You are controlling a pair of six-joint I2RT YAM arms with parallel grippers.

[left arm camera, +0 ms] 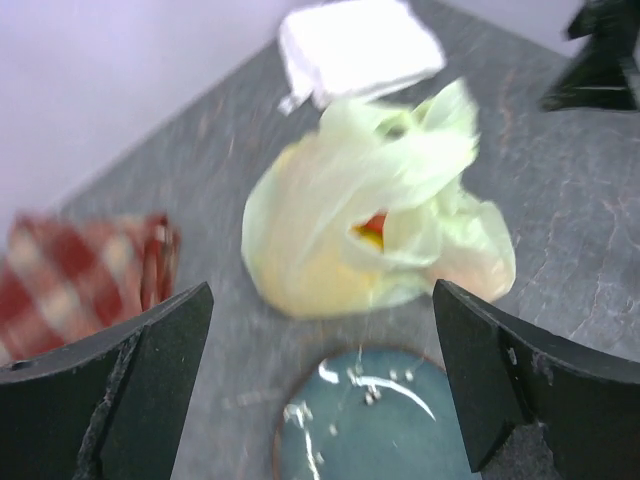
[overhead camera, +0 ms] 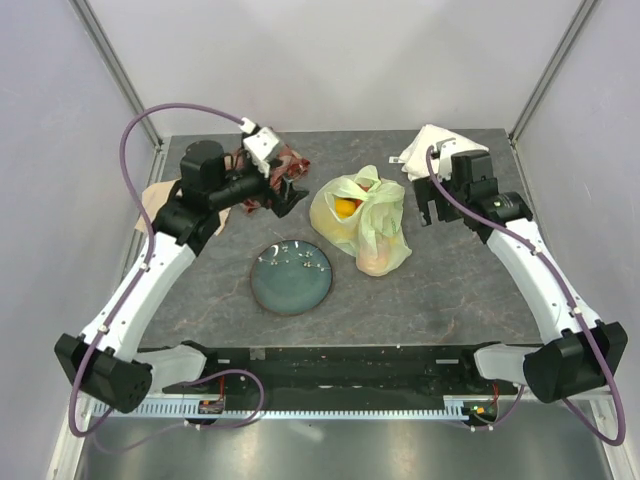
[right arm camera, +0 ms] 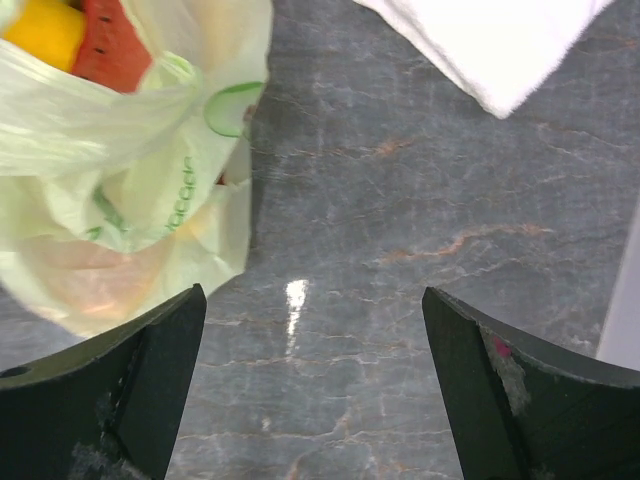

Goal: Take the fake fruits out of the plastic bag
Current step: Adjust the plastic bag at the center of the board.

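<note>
One plastic bag (overhead camera: 367,228) lay mid-counter (overhead camera: 450,290), its long axis running far-left to near-right. Two fake fruits (right arm camera: 100,45) showed at its mouth, one yellow and one red. Both end effectors, left (overhead camera: 284,192) and right (overhead camera: 432,212), stood wide open and empty.

White arms (overhead camera: 150,275), black joints and claws (overhead camera: 288,198) (overhead camera: 431,215) (purple cables (overhead camera: 140,125) too)

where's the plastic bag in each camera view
Top external: plastic bag at centre, just right of the plate.
Left wrist: bag mid-frame, beyond the plate.
Right wrist: bag at the upper left.
Shared landmark: the white towel, in all three.
</note>
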